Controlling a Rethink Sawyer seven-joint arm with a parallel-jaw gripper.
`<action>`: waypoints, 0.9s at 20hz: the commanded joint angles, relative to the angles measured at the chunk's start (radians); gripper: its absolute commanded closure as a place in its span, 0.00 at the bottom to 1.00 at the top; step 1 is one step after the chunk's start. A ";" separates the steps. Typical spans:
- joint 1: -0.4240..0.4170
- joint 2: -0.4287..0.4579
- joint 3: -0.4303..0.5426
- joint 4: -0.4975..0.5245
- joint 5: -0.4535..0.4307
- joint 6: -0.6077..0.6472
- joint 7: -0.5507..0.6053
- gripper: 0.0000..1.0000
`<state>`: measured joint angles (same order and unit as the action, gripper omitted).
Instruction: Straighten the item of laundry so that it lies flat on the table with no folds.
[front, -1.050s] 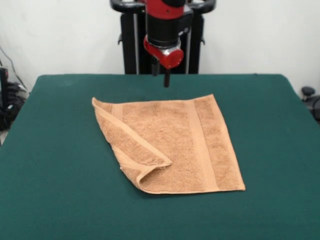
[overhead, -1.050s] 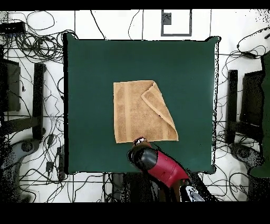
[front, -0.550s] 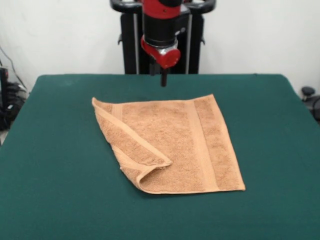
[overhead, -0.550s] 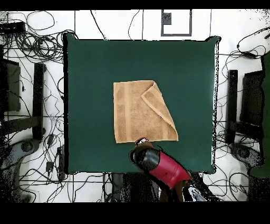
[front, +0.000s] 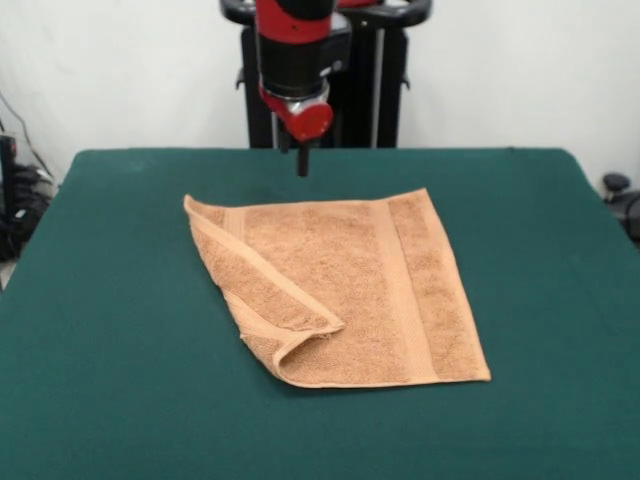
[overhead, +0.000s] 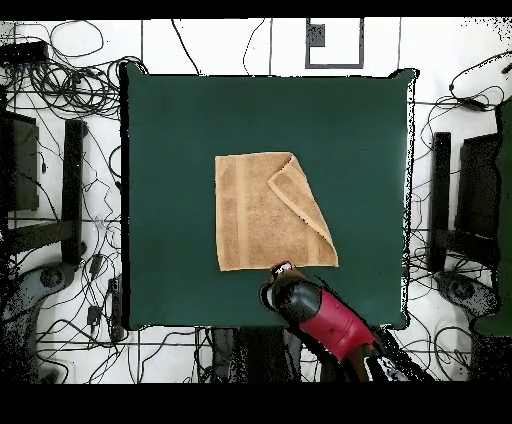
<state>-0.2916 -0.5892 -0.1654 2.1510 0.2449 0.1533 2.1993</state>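
The item of laundry (front: 350, 285) is an orange-tan towel lying in the middle of the green table (front: 100, 300). Its front-left corner is folded over onto the rest, forming a diagonal flap (front: 265, 285) with a raised fold at the front. In the overhead view the item of laundry (overhead: 255, 215) shows that flap (overhead: 305, 205) on its right side. My gripper (front: 302, 166) hangs just above the table, beyond the towel's far edge and left of its middle. Its fingers are open, with nothing held. From overhead the gripper (overhead: 281, 268) sits just off the towel's lower edge.
The table (overhead: 170, 120) has wide bare green felt on all sides of the towel. Cables and dark stands lie on the floor around the table in the overhead view.
The gripper has moved leftward in the front view along the towel's far edge, rightward in the overhead view. The towel has not moved.
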 joint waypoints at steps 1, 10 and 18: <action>0.000 0.141 0.045 -0.142 0.005 -0.060 0.112 0.00; 0.022 0.200 0.014 -0.266 0.065 -0.021 0.148 0.00; 0.013 0.188 0.007 -0.345 0.097 0.037 0.168 0.00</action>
<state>-0.2961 -0.4318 -0.1898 1.9906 0.2516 0.1653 2.1993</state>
